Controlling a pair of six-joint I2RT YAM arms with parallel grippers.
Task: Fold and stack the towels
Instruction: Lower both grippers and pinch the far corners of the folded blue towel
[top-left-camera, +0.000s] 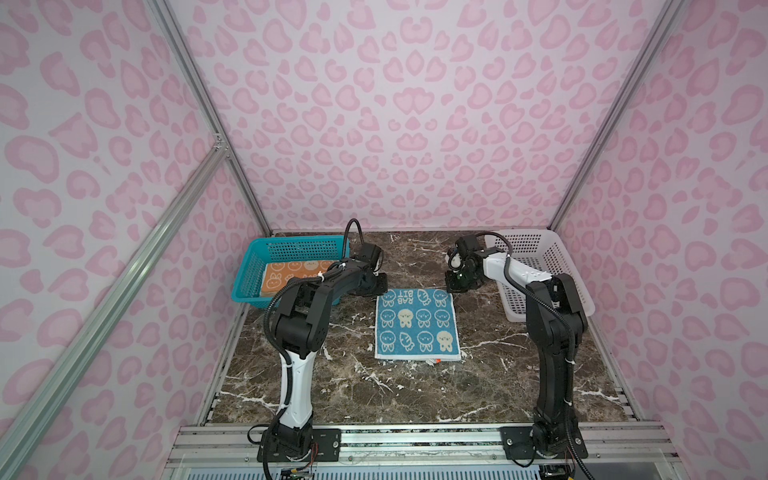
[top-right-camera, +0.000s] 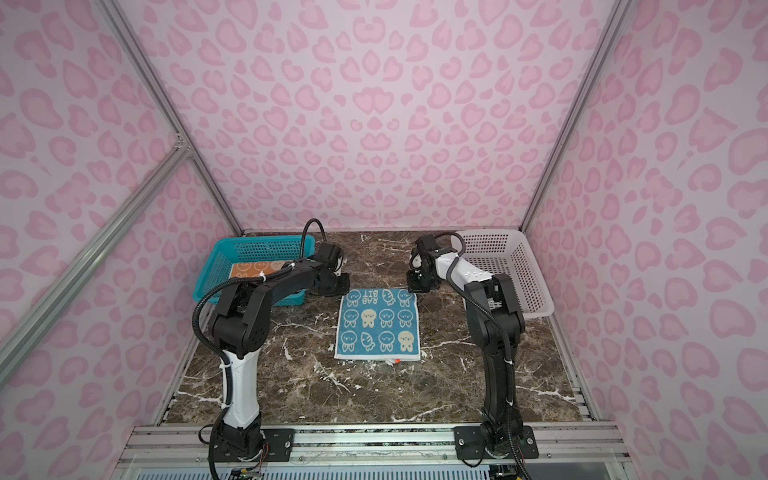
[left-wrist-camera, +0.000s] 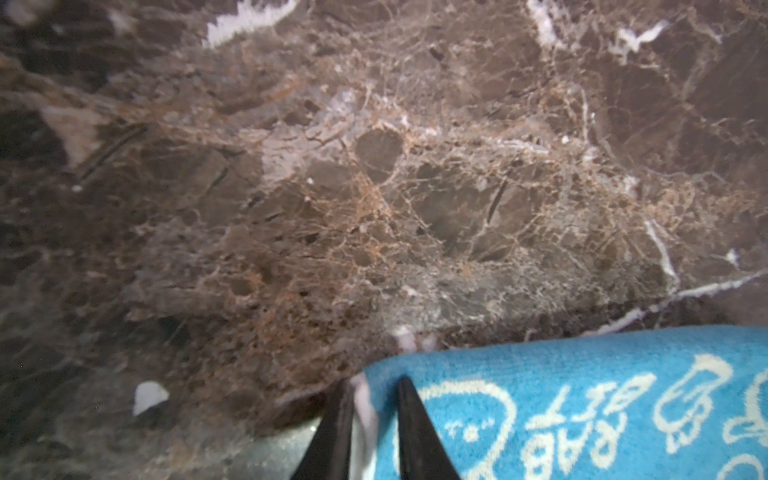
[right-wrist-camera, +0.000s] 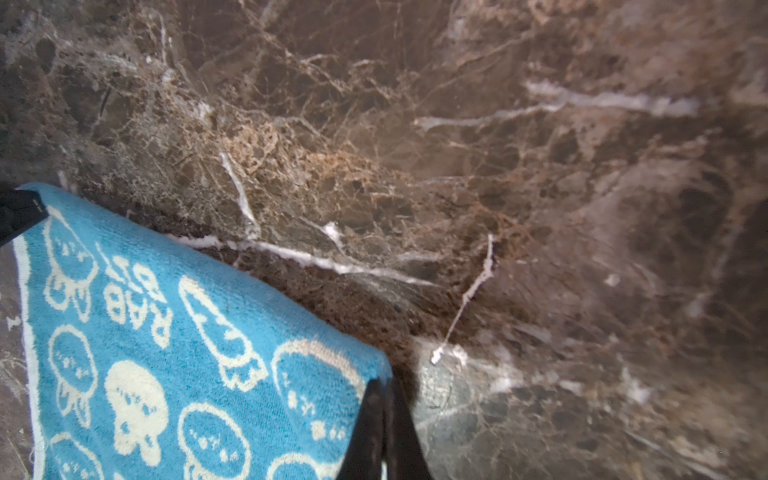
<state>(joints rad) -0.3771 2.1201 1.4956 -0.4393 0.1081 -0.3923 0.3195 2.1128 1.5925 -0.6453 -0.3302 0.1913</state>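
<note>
A blue towel (top-left-camera: 417, 324) with white rabbit drawings lies spread flat in the middle of the marble table, in both top views. My left gripper (left-wrist-camera: 374, 390) is low at its far left corner, and the towel's (left-wrist-camera: 582, 395) white hem lies between the two black fingers, not yet pinched. At the far right corner my right gripper (right-wrist-camera: 384, 384) has its fingers pressed together on the tip of the towel (right-wrist-camera: 166, 353). An orange towel (top-left-camera: 291, 274) with rabbit drawings lies folded in the teal basket (top-left-camera: 249, 282).
A white perforated basket (top-left-camera: 540, 266) stands at the back right, beside my right arm. The teal basket stands at the back left, close behind my left forearm. Bare marble table (top-left-camera: 415, 395) stretches in front of the blue towel to the front rail.
</note>
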